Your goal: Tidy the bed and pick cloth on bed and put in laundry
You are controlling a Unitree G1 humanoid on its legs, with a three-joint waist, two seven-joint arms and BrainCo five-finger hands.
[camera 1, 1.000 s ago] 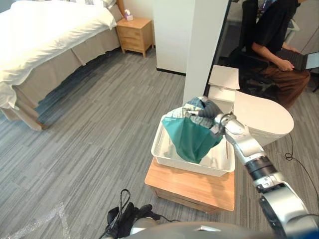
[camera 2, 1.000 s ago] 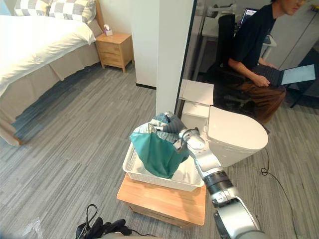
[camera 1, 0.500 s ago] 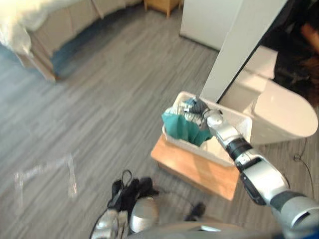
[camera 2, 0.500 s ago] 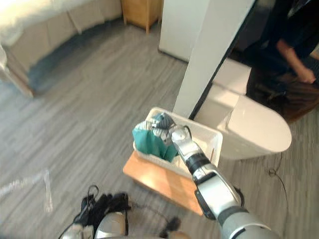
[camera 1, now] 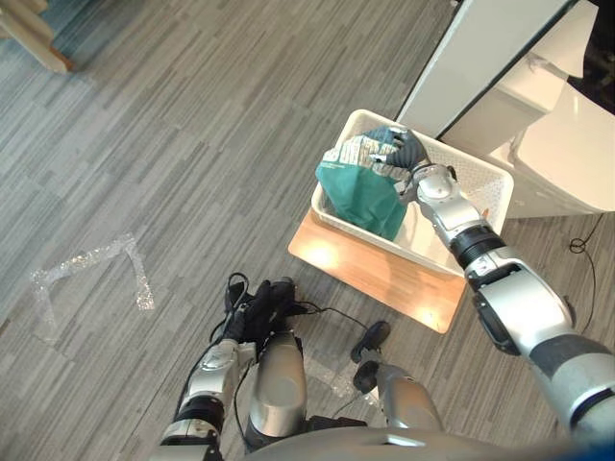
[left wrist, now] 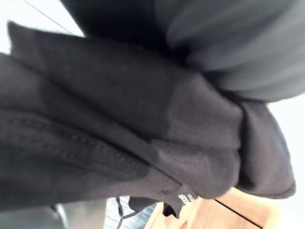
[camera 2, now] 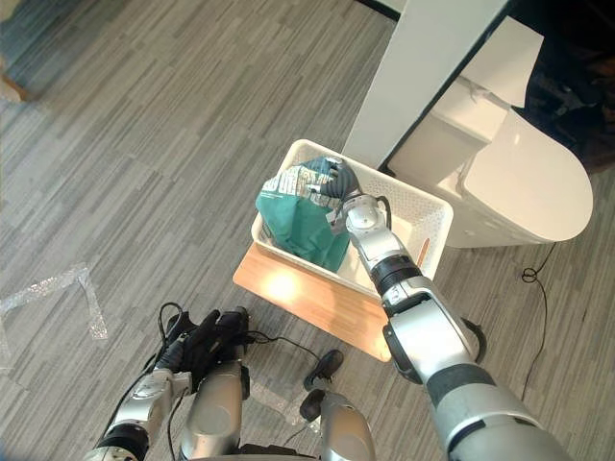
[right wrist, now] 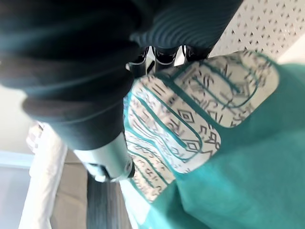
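A white laundry basket (camera 1: 480,187) sits on a low wooden surface (camera 1: 384,283). A teal cloth (camera 1: 365,197) with a pale patterned panel hangs over the basket's left half, its long axis pointing down and its lower end inside the basket walls. The right hand (camera 1: 408,154), above the basket's far rim, has its fingers (right wrist: 164,55) opening on the cloth's bunched top. The left hand (camera 1: 259,307) hangs well apart from the basket; whether its fingers are open or closed cannot be told.

both head eyes down over one basket (camera 1: 488,184) (wrist views close-up)
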